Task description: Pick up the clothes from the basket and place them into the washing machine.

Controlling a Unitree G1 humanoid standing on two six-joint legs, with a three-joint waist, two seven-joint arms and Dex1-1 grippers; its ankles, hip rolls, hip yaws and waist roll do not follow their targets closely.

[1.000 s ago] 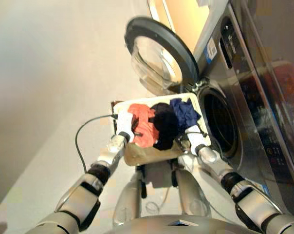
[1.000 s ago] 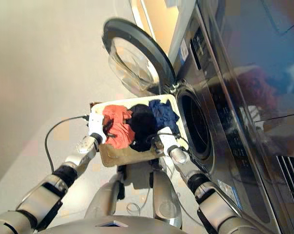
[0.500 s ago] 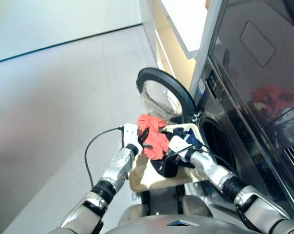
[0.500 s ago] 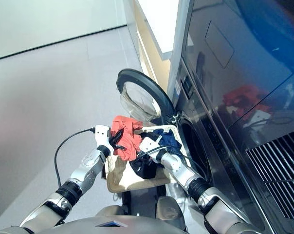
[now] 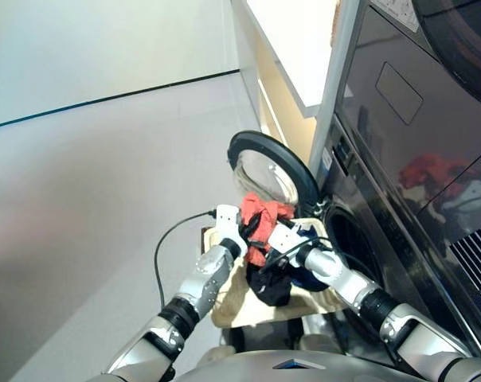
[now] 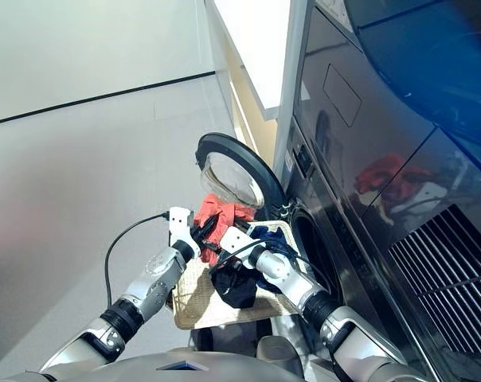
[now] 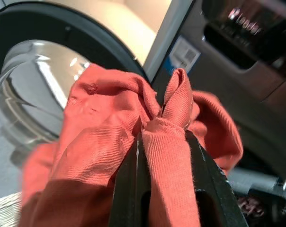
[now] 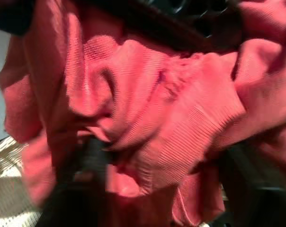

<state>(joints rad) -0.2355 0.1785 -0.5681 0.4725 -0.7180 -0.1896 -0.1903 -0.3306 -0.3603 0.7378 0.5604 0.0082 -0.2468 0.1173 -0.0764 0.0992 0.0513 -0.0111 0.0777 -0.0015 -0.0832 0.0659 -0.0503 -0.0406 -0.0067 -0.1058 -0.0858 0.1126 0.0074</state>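
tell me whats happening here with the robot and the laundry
The robot has lifted clothes above the basket, beside the washing machine, whose door stands open. The left gripper is shut on the orange-red garment. The black garment lies in the basket under the right gripper. Nothing is in the drum yet.

The basket (image 6: pixel 194 301) sits at lower centre, left of the washing machine (image 6: pixel 360 239), below its open door (image 6: pixel 234 169). A garment (image 5: pixel 266 224) hangs above the basket between both grippers; another garment (image 6: pixel 234 288) lies in the basket beneath.
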